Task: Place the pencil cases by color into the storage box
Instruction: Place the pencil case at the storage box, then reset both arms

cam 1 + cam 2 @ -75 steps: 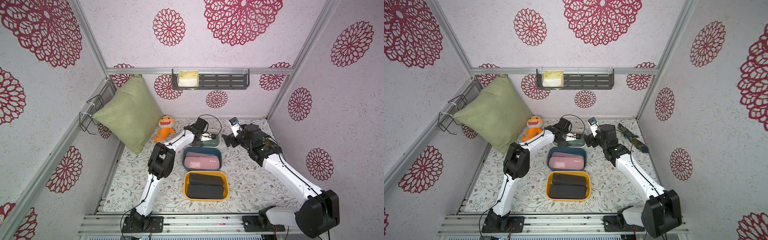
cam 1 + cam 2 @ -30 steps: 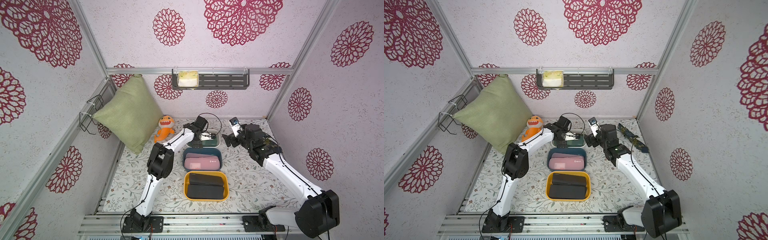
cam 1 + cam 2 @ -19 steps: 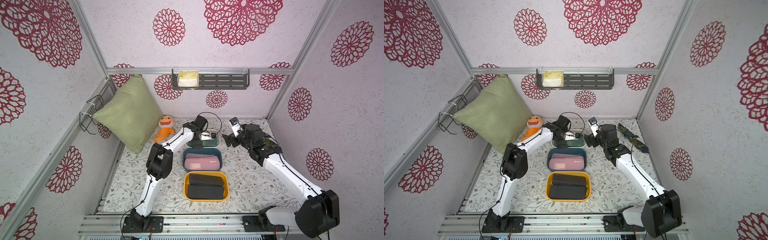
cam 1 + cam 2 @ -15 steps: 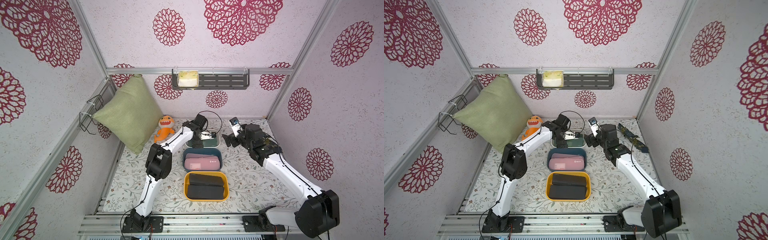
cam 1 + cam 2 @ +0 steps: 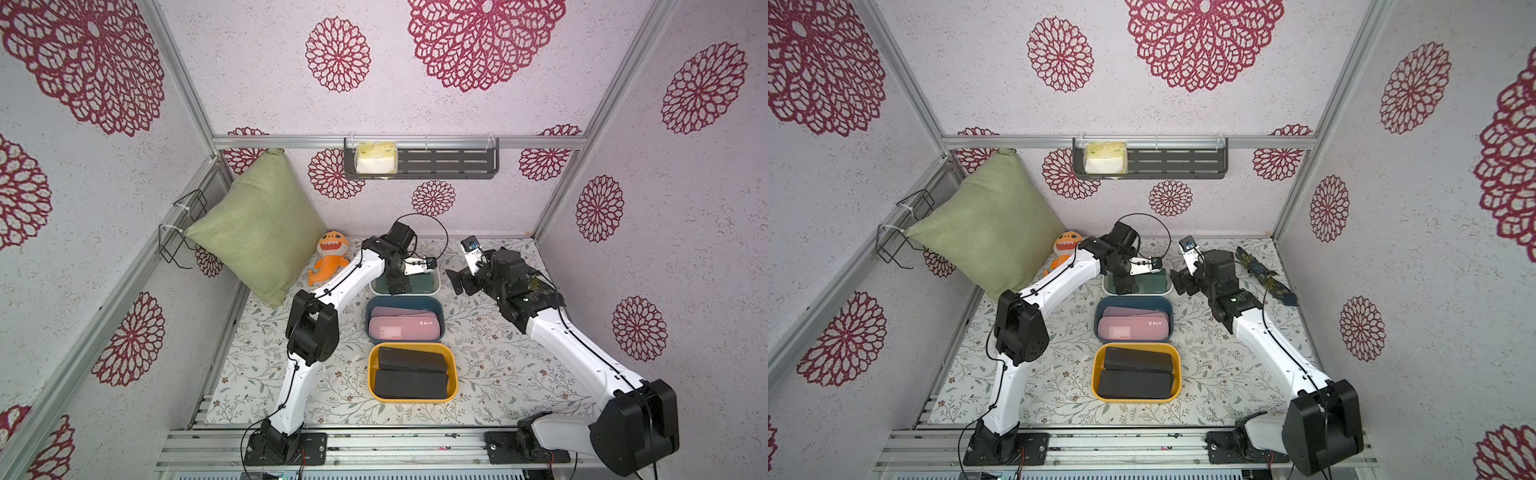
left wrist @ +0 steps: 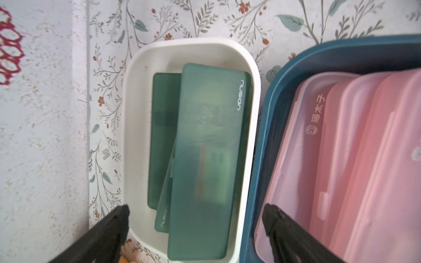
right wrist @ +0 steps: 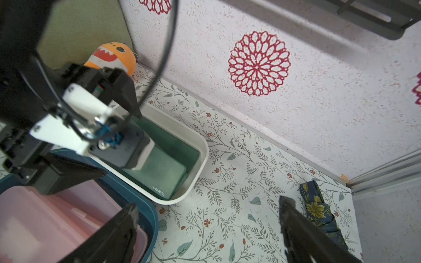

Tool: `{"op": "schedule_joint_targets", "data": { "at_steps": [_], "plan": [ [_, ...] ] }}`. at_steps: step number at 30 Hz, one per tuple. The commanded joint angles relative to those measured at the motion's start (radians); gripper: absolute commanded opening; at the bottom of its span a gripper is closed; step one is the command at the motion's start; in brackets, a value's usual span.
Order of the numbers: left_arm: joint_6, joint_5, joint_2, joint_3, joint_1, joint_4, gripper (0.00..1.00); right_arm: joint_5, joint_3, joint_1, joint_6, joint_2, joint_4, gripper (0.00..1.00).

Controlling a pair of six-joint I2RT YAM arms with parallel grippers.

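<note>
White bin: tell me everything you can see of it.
The white bin is a smooth, plastic-looking rounded-rectangle tub, upright at the far end of the floral table. It holds three green cases stacked askew. The blue bin sits close alongside; contact is unclear. The left end effector hangs open over it.

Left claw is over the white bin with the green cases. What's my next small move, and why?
Probably lift the left claw straight up, clear of the white bin. Its jaws stand wide open and hold nothing, and the green cases already lie stacked inside that bin, so nothing there seems to need gripping.
</note>
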Motion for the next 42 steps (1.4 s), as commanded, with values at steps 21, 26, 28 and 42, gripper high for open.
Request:
{"op": "schedule_joint_targets", "data": {
  "at_steps": [21, 26, 28, 42],
  "plan": [
    [-0.923, -0.407, -1.073, -1.249, 0.409, 0.982, 0.97, 0.252, -0.560, -0.252, 0.263, -0.130, 0.557, 0.99],
    [-0.955, -0.546, -1.185, -1.474, 0.462, 1.134, 0.97, 0.267, -0.675, -0.265, 0.283, -0.124, 0.702, 0.99],
    [-0.944, -0.584, -1.211, -1.551, 0.486, 1.208, 0.97, 0.271, -0.749, -0.266, 0.265, -0.122, 0.839, 0.99],
    [-0.976, -0.442, -0.954, -1.862, 0.674, 1.776, 0.97, 0.229, -0.940, -0.302, 0.292, 0.215, 1.589, 0.98]
  ]
}}
